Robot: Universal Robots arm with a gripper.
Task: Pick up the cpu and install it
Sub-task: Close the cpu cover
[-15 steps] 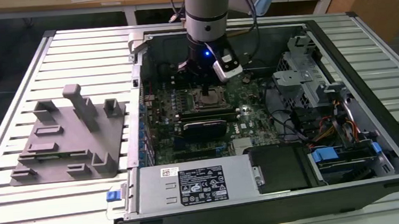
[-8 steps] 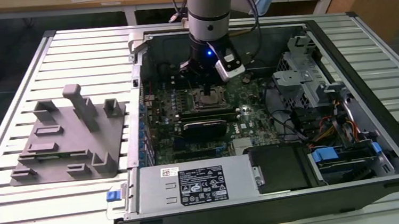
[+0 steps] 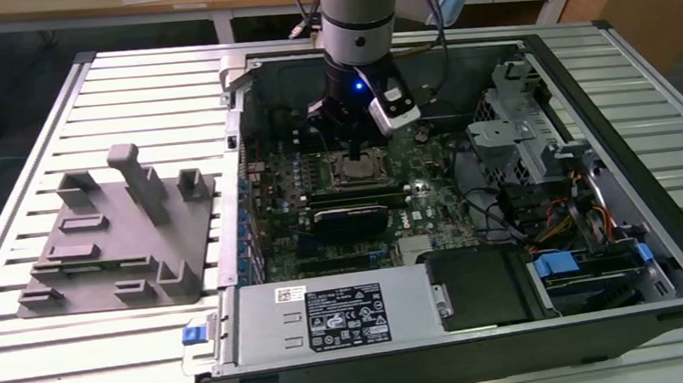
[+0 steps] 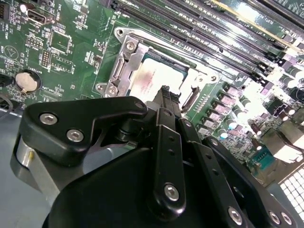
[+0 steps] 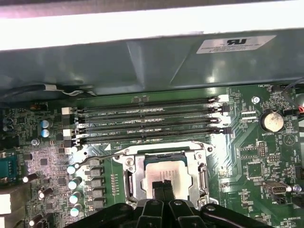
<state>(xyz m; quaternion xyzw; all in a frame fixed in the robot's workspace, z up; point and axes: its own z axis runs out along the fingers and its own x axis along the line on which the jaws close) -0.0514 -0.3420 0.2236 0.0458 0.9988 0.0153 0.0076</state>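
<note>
The cpu [image 5: 154, 174], a small square chip with a pale silvery top, lies flat inside the metal-framed motherboard socket [image 5: 130, 178] in both wrist views. It shows as cpu [image 4: 152, 76] within the socket [image 4: 124, 64]. My gripper [image 5: 164, 186] stands straight over it, its two black fingers pressed together with nothing between them, their tips at or just above the chip's near edge. In the exterior view the gripper [image 3: 352, 150] reaches down into the open computer case over the socket [image 3: 358, 168].
A grey fixture [image 3: 119, 236] stands on the slatted table at the exterior view's left. A black heatsink-like block [image 3: 346, 217], the power supply [image 3: 327, 316] and drive cages [image 3: 520, 141] crowd the case. Memory slots [image 5: 147, 121] run beside the socket; a coin cell [image 5: 272, 121] sits nearby.
</note>
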